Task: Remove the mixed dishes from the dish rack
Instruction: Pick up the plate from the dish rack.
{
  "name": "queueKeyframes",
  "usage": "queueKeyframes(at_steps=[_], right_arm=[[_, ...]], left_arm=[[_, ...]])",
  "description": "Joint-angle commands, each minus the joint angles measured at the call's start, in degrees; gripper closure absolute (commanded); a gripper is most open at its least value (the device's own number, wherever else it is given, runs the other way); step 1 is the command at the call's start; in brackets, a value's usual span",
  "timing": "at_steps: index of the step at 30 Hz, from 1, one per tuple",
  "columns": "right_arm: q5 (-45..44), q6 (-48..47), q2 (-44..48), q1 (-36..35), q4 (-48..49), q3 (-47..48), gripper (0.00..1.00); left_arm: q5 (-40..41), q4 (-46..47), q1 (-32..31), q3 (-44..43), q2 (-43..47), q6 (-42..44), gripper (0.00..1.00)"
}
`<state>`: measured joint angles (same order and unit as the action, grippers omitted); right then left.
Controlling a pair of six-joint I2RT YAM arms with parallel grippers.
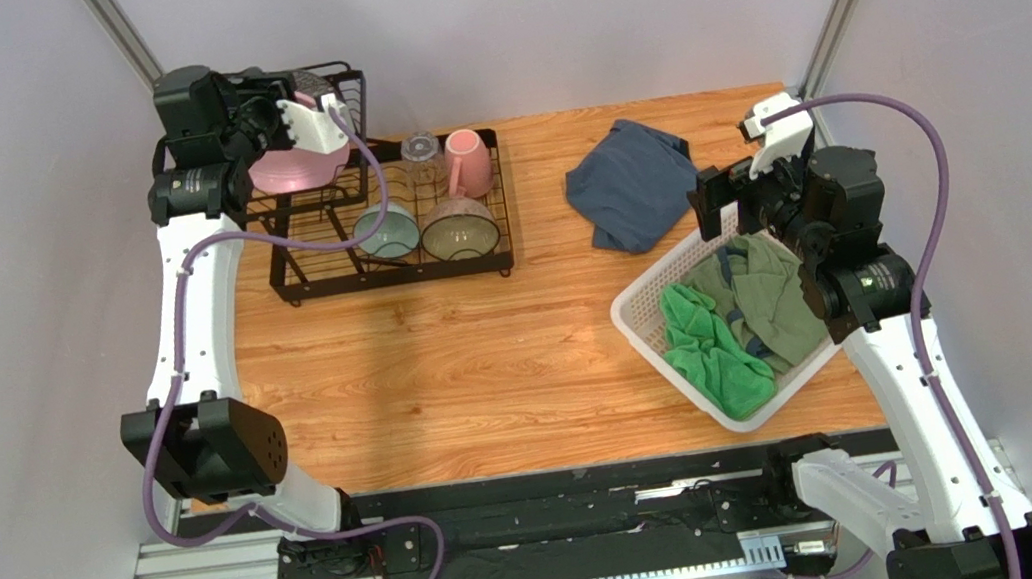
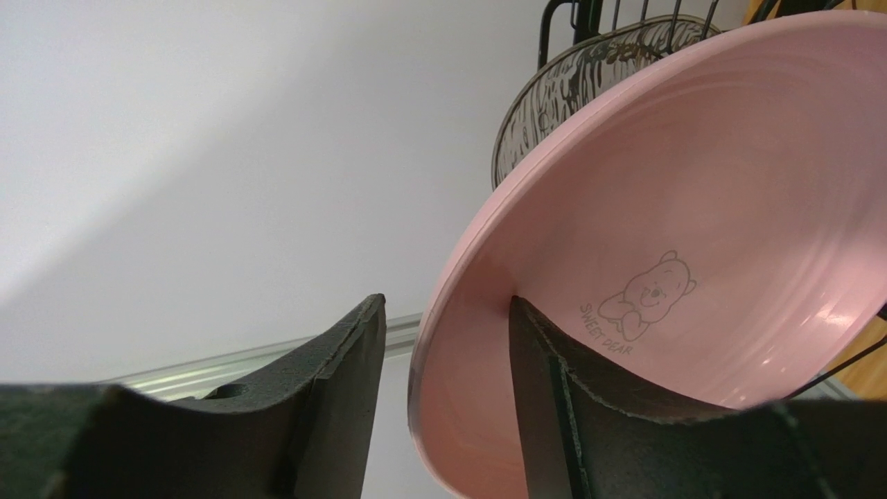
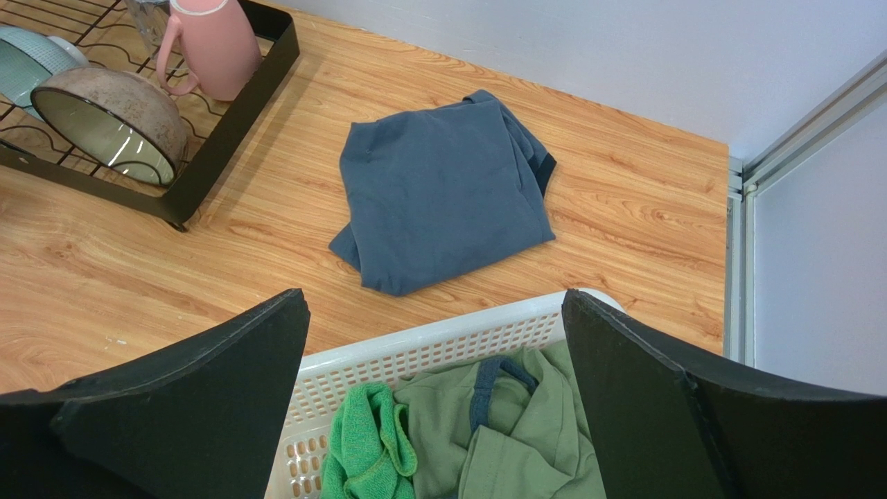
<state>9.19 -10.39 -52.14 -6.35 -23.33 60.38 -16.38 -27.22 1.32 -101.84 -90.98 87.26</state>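
The black wire dish rack (image 1: 400, 279) stands at the table's back left. A large pink plate (image 1: 294, 173) stands on edge in its left part. A pale teal bowl (image 1: 388, 232), a tan-olive bowl (image 1: 459, 229), a pink mug (image 1: 466, 160) and a clear glass tumbler (image 1: 420, 156) sit in its right part. My left gripper (image 1: 291, 132) is open and straddles the pink plate's (image 2: 677, 208) rim; in the left wrist view (image 2: 446, 307) one finger (image 2: 562, 416) lies on the plate's inner face and the other stands clear of it. A smaller rippled plate (image 2: 583, 83) stands behind. My right gripper (image 3: 434, 301) is open and empty.
A folded blue garment (image 1: 632, 183) lies on the wooden table right of the rack. A white lattice basket (image 1: 643, 305) with green clothes (image 1: 731, 320) sits at the right, under my right gripper (image 1: 722, 200). Walls close in on the left and behind the rack.
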Motion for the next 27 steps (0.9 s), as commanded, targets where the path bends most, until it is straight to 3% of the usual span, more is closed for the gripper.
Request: queueKeyframes(at_steps=[1,12,15,16,27], right_arm=[[0.65,-0.77,0.02,-0.33,1.18,2.11,0.00],[0.48,-0.77,-0.42,-0.33,1.10,2.11,0.00],[0.48,-0.86,-0.51,-0.42,1.10,2.11,0.00],[0.48,-0.77,-0.51,-0.33,1.10,2.20,0.00],[0.83,-0.77,-0.33,-0.33,0.92,2.29,0.00]], left_arm=[[-0.41,2.09,0.26,-1.08,1.42,-1.04,0.50],[1.35,0.33,0.17,-2.39,3.70,-6.48,0.79],[1.44,-1.25,0.17,-3.71,4.23,-8.68,0.91],[1.53,-2.04,0.26,-3.98,4.23,-9.21,1.00],[3.37,0.68,0.17,-2.40,7.57,-11.59,1.00]])
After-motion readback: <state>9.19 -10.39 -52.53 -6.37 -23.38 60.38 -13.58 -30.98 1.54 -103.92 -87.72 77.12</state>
